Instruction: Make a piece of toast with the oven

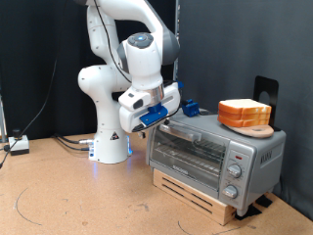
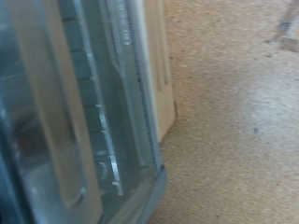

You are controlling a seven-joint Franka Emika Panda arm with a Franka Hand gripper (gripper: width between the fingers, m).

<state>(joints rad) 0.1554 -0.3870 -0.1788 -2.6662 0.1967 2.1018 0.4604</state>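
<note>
Exterior view: gripper [image 1: 164, 115] at the oven [image 1: 215, 157] top corner — fingers hidden, spread or pressed together unclear.

Hidden and blurred parts

The claw's [image 1: 174, 110] fingertips are lost behind its blue fittings. The wrist view is blurred and cuts off the oven's [image 2: 84, 121] glass door at the edge.

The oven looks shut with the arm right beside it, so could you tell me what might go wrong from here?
1. The gripper sits at the oven's upper corner, off the bar handle; a grab could miss or slip.
2. The oven stands on a wooden pallet; pulling the door might drag it.
3. The bread stack on top could topple if jolted.
</note>
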